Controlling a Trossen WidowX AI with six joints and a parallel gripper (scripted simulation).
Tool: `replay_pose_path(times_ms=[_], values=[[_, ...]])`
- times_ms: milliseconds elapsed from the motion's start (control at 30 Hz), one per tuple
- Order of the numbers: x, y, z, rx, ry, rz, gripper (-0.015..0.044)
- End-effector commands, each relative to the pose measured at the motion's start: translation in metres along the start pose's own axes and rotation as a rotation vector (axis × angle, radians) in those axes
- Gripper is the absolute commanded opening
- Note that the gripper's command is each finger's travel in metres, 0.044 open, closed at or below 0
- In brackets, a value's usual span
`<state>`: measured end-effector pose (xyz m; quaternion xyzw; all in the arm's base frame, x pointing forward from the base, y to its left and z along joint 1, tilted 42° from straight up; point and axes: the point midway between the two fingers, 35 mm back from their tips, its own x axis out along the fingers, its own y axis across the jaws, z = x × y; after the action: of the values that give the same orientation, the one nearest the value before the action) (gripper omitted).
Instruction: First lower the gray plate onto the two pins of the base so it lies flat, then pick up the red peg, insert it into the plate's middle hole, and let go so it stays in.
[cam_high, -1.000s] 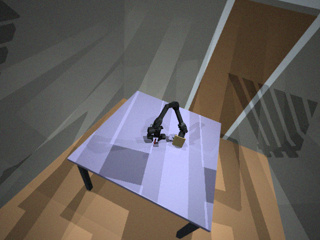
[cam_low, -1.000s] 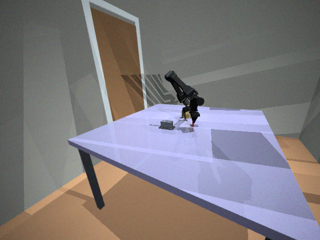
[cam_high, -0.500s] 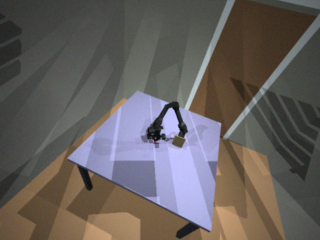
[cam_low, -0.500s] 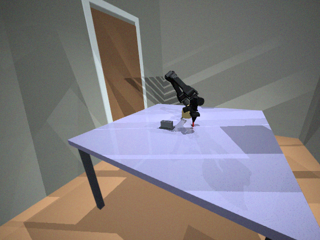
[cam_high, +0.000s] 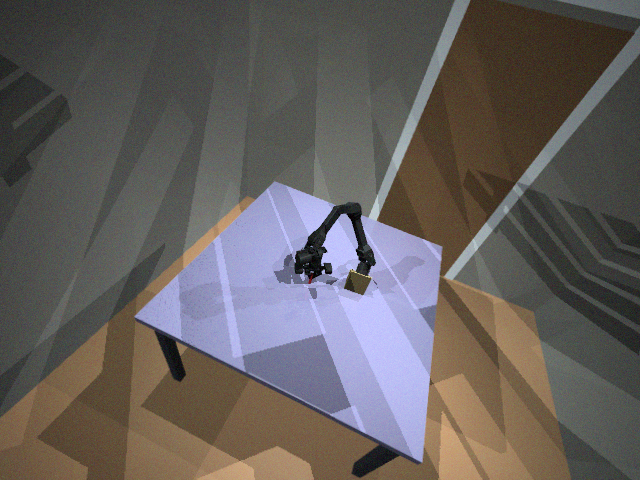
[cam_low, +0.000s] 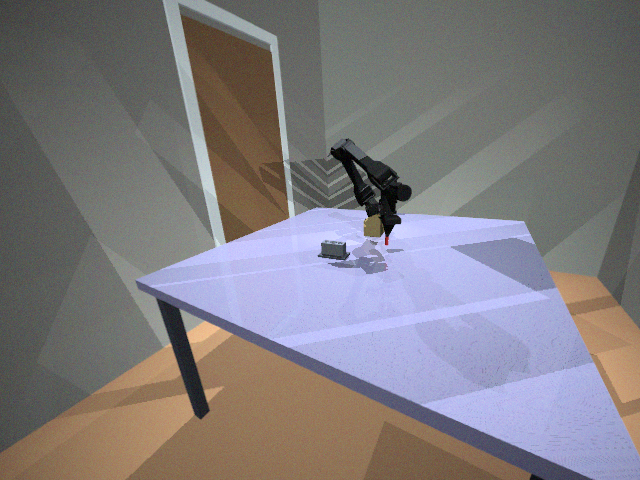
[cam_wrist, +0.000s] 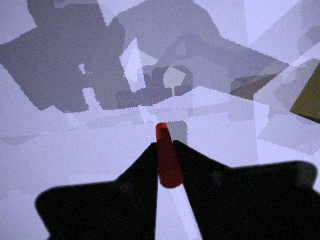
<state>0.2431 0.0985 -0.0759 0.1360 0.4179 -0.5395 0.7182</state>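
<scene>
Exterior view, from left to right: the base with the gray plate (cam_low: 333, 249) is sitting on the lilac surface (cam_low: 413, 330), and to its right, a little apart, the hand (cam_low: 387, 233) is hanging from the bent arm with the red peg (cam_low: 386, 239) poking down out of it. The tan block (cam_low: 373, 226) at the arm's foot is standing just behind the hand. The plate seems to be lying level on the base, though the pins are too small to make out.

In the wrist view the fingers are clamping the red peg (cam_wrist: 167, 160) between them, its long axis running away from the camera along the fingers, free end leading.

What matters for the coming move, I judge, is that the middle hole is lying to the left of the hand in the exterior view, so the peg is needing a sideways carry and then a straight drop, with its axis kept upright over the hole. The hole itself cannot be made out among the shadows.
</scene>
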Motion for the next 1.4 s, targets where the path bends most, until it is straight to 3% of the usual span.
replay_pose_path(times_ms=[0, 333, 1367], values=[[-0.013, 0.003, 0.000, 0.010, 0.008, 0.010, 0.0000], [-0.045, 0.003, -0.001, 0.010, 0.008, 0.010, 0.0000], [-0.040, 0.021, 0.079, -0.002, 0.025, 0.016, 0.0000]])
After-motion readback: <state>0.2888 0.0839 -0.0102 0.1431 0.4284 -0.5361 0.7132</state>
